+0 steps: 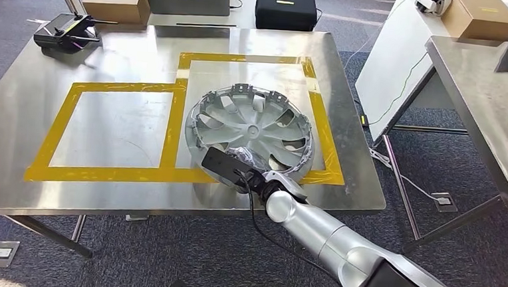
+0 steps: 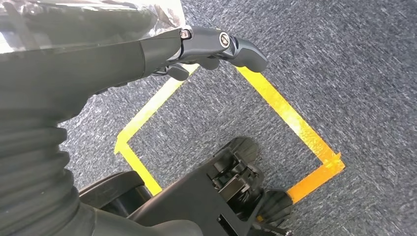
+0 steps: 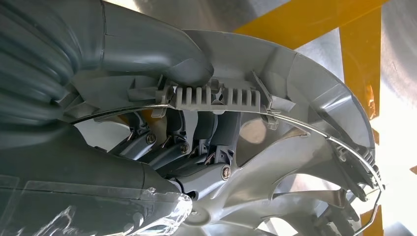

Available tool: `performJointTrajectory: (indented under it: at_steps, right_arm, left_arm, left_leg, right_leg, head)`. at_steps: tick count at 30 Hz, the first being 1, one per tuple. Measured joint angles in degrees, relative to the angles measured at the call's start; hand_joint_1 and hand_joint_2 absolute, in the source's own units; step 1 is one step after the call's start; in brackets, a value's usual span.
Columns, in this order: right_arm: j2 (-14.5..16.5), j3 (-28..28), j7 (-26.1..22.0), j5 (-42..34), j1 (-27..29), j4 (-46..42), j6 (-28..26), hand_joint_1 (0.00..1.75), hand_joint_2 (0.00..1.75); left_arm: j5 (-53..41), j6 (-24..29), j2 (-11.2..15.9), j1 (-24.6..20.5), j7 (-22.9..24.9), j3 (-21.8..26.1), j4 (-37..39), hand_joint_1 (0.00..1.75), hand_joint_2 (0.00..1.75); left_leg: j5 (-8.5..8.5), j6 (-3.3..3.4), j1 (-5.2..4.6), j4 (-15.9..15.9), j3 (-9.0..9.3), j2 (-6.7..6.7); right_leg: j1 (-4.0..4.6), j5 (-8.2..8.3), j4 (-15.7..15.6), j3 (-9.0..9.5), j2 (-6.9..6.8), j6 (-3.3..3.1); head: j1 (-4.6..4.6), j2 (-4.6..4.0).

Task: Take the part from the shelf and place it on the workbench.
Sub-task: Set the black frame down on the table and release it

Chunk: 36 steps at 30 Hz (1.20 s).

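A: Where does the part lie?

B: The part (image 1: pixel 252 133), a grey wheel cover with its ribbed inner face up, lies on the steel workbench (image 1: pixel 131 43) in the centre of the head view. It sits inside the right-hand square of yellow tape (image 1: pixel 172 126), and its lower rim overlaps the tape's bottom line. Being round, it has no long axis.

A: Which hand has it, and from which side?

B: The right hand (image 1: pixel 236 168) meets the part's rim at its lower edge, the silver right arm (image 1: pixel 312 230) entering from the lower right of the frame. In the right wrist view the thumb (image 3: pixel 162 54) lies over the rim while the dark fingers (image 3: pixel 196 132) hook beneath, so the hand grasps the part. The part thus extends up and away from the hand.

A: And the left hand?

B: The left hand (image 2: pixel 216 44) hangs over the carpet (image 2: pixel 344 59), well apart from the bench, its fingers open and extended, holding nothing.

A: What does the coming move turn on?

B: Probably on keeping hold of the rim while moving the part.
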Motion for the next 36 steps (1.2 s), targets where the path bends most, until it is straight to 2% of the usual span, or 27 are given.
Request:
performJointTrajectory:
  at_steps: [3, 7, 16, 20, 36]
  right_arm:
    - [0.6, 0.3, -0.1, 0.0, 0.0, 0.9, 0.3, 1.75, 1.75]
    - [1.3, 0.7, -0.3, 0.0, 0.0, 2.0, 0.7, 0.00, 0.00]
    - [2.4, 1.2, -0.9, -0.8, 0.6, 3.9, 1.1, 0.00, 0.00]
    - [2.5, 1.3, -1.0, -0.9, 0.6, 4.5, 1.1, 0.00, 0.00]
    - [2.6, 1.3, -1.0, -1.3, 0.5, 5.0, -1.8, 0.00, 0.00]
  left_arm:
    - [0.0, -0.4, 0.0, 0.0, 0.0, 0.0, 0.0, 0.00, 1.75]
    - [0.0, -0.5, 0.0, -0.1, -0.1, 0.0, 0.0, 0.00, 1.75]
    - [-0.2, -0.3, -0.1, -0.2, 0.0, 0.1, 0.0, 0.00, 1.75]
    - [0.4, -0.5, -0.1, -0.2, -0.5, 0.7, 0.0, 0.00, 0.00]
    - [0.9, -0.5, -0.1, -0.2, -0.8, 1.5, 0.0, 0.00, 0.00]
  left_leg:
    - [-0.05, -0.07, 0.04, 0.0, 0.12, 0.07]
    - [-0.11, -0.13, 0.09, 0.0, 0.24, 0.10]
    - [-0.13, -0.15, 0.12, 0.0, 0.24, 0.11]
    - [-0.14, -0.16, 0.12, 0.0, 0.24, 0.11]
    - [-0.15, -0.17, 0.13, 0.0, 0.26, 0.11]
  right_leg:
    - [0.04, -0.01, 0.0, 0.09, 0.08, -0.02]
    - [0.10, -0.05, 0.0, 0.19, 0.12, -0.07]
    - [0.13, -0.09, 0.0, 0.18, 0.12, -0.11]
    - [0.13, -0.12, 0.0, 0.19, 0.12, -0.14]
    - [0.13, -0.13, 0.0, 0.20, 0.11, -0.15]
  head:
    - [0.01, 0.00]
    - [0.00, 0.00]
    - [0.01, 0.00]
    - [0.00, 0.00]
    - [-0.01, 0.00]
